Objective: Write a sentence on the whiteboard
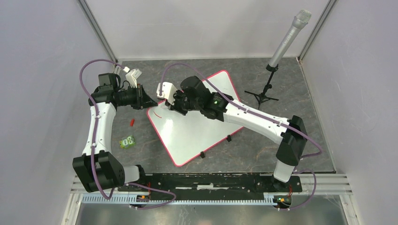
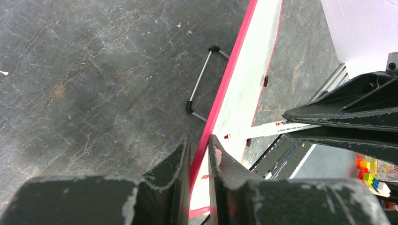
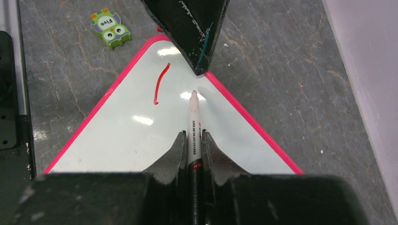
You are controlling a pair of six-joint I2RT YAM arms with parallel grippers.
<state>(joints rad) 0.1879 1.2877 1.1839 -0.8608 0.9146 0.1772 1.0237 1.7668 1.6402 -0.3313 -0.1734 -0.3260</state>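
Observation:
The whiteboard (image 1: pixel 202 122) lies tilted on the table, with a pink-red frame and two black clips (image 1: pixel 228 138) on its near edge. My left gripper (image 1: pixel 149 101) is shut on the board's left corner, and its jaws straddle the red frame (image 2: pixel 198 138). My right gripper (image 1: pixel 170 104) is shut on a white marker (image 3: pixel 193 122). The marker's red tip points at the board near that corner, and I cannot tell if it touches. Of the sentence, only one short curved red stroke (image 3: pixel 161 83) shows, left of the tip.
A red marker cap (image 1: pixel 132 122) and a green toy block (image 1: pixel 126 141) lie on the grey table left of the board. A microphone on a black stand (image 1: pixel 267 89) is at the back right. Walls close in on the left, back and right.

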